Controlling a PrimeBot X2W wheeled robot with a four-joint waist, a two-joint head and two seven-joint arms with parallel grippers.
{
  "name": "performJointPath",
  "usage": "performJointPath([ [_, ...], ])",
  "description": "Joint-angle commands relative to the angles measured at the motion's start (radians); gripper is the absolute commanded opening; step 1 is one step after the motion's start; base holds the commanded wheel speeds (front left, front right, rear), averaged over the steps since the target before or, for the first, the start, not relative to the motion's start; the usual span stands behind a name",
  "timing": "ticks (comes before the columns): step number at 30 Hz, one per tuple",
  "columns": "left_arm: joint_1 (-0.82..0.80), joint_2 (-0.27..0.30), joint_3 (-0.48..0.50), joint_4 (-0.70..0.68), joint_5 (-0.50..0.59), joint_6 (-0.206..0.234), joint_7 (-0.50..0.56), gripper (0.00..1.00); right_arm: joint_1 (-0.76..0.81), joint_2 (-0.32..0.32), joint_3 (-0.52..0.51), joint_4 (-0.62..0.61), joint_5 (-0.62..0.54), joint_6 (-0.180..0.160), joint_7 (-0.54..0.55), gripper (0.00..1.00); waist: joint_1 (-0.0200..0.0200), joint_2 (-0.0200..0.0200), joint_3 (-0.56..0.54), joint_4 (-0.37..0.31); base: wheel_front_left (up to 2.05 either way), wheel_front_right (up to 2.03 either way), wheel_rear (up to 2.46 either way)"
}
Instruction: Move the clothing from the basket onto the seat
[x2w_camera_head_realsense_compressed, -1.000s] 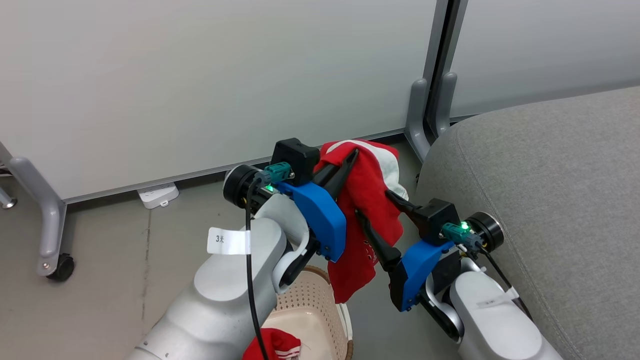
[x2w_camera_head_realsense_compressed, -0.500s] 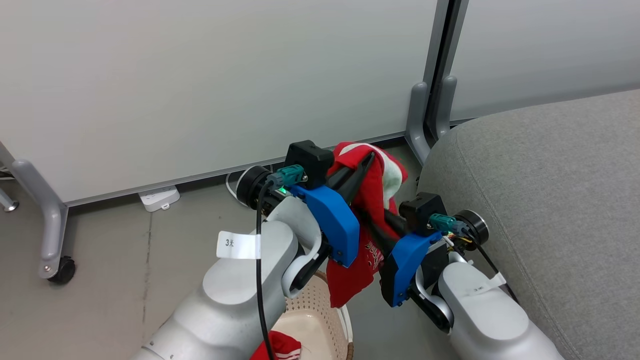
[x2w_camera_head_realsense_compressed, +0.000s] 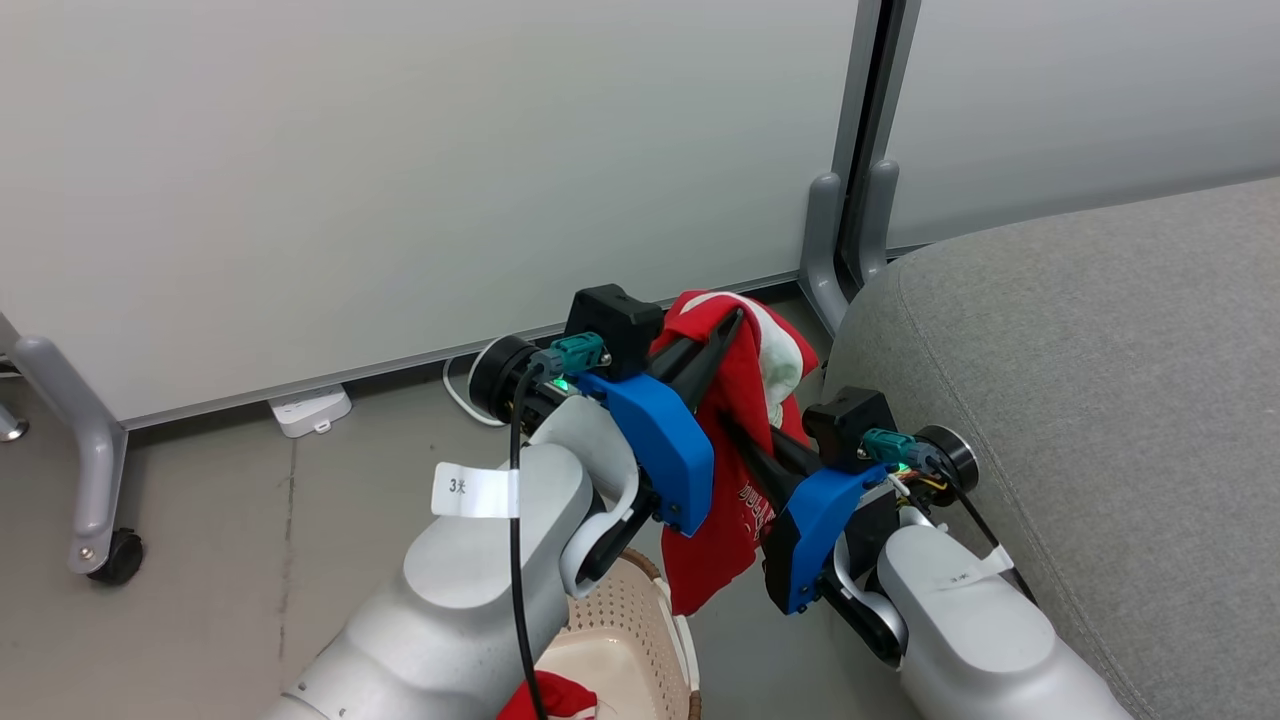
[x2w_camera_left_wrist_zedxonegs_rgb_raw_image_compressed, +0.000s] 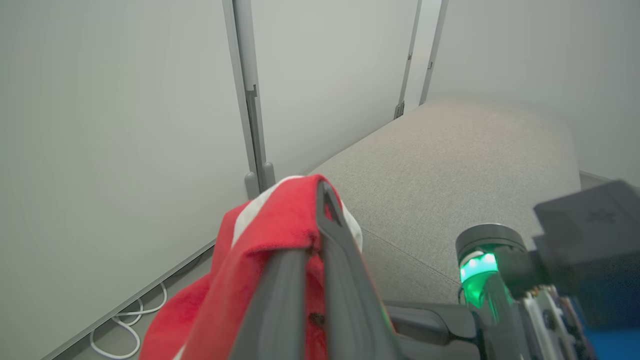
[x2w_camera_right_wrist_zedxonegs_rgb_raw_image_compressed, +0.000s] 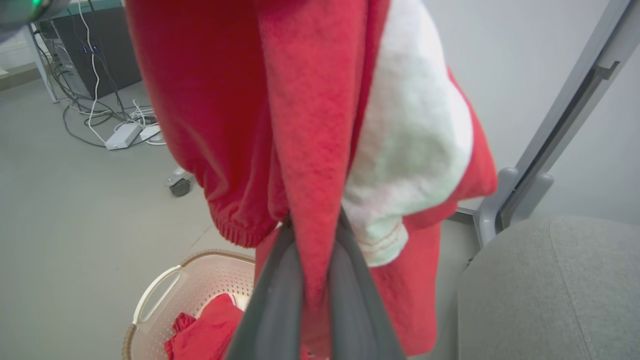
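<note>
Over the last second the right gripper (x2w_camera_head_realsense_compressed: 750, 450) has closed its jaws, with its blue housing just beside the left arm's. The red garment (x2w_camera_head_realsense_compressed: 755, 385) that hung from the left gripper alone is now held by both. The head view has also slid a little, so the partition post (x2w_camera_head_realsense_compressed: 835, 240) sits further left in the picture.

The left gripper (x2w_camera_head_realsense_compressed: 725, 335) points nearly level, away from the robot. In the left wrist view its jaws (x2w_camera_left_wrist_zedxonegs_rgb_raw_image_compressed: 312, 240) are drawn together on a fold of the red garment (x2w_camera_left_wrist_zedxonegs_rgb_raw_image_compressed: 280, 225), which drapes over their tips. In the right wrist view, the right gripper (x2w_camera_right_wrist_zedxonegs_rgb_raw_image_compressed: 312, 235) has its jaws pressed onto a hanging fold of the same cloth (x2w_camera_right_wrist_zedxonegs_rgb_raw_image_compressed: 310, 125). A white panel of the garment bulges beside that fold.

The garment hangs in the air above the grey floor (x2w_camera_head_realsense_compressed: 250, 520), just beside the rounded end of the light grey seat (x2w_camera_head_realsense_compressed: 1080, 400). The right wrist view shows a gap between the two. Its lower hem dangles over the far rim of the cream laundry basket (x2w_camera_head_realsense_compressed: 625, 610).

A second red garment (x2w_camera_right_wrist_zedxonegs_rgb_raw_image_compressed: 210, 330) with white stripes lies inside the basket (x2w_camera_right_wrist_zedxonegs_rgb_raw_image_compressed: 150, 295), against its near wall.

A white power strip (x2w_camera_head_realsense_compressed: 308, 408) and a loop of white cable (x2w_camera_head_realsense_compressed: 460, 385) lie on the floor at the foot of the partition.
</note>
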Motion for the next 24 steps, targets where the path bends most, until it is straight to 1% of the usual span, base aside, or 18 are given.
performJointPath([
  [1,-0.01,0.003,0.0,0.002,-0.004,0.002,-0.006,0.0,-0.016,-0.003,0.003,0.005,0.003,0.0,-0.008,0.0,-0.0001,0.0,0.0,0.0,0.0,0.0,0.0],
  [10,-0.007,0.005,-0.001,0.014,-0.012,0.008,-0.011,0.0,-0.022,-0.003,0.014,0.017,0.017,0.0,-0.02,0.0,-0.0001,0.0,0.0,-0.001,0.0,0.0,0.0],
  [11,-0.006,0.005,-0.001,0.016,-0.013,0.008,-0.013,0.11,-0.022,-0.003,0.015,0.018,0.019,0.0,-0.02,0.0,-0.0001,0.0,0.0,-0.001,0.0,0.0,0.0],
  [12,-0.005,0.006,0.0,0.016,-0.011,0.011,-0.019,0.74,-0.023,-0.003,0.015,0.019,0.021,0.0,-0.021,0.0,-0.0001,0.0,0.0,-0.001,0.0,0.0,0.0],
  [13,-0.003,0.008,0.0,0.015,-0.007,0.013,-0.027,1.0,-0.024,-0.003,0.015,0.019,0.022,0.0,-0.021,0.0,-0.0001,0.0,0.001,-0.001,0.0,0.0,0.0],
  [17,0.034,0.022,0.006,0.011,-0.001,0.018,-0.078,1.0,-0.034,-0.003,0.007,0.018,0.033,0.0,-0.032,0.0,-0.0001,0.0,0.002,-0.001,0.0,0.0,0.0],
  [20,0.077,0.036,0.01,-0.002,-0.001,0.022,-0.135,1.0,-0.041,-0.003,-0.016,0.025,0.042,0.0,-0.043,0.0,-0.0001,0.0,0.003,0.005,0.0,0.0,0.0],
  [24,0.15,0.065,0.019,-0.033,0.003,0.024,-0.183,1.0,-0.052,-0.003,-0.053,0.042,0.03,0.0,-0.059,0.0,-0.0001,0.0,0.004,0.017,0.0,0.0,0.0],
])
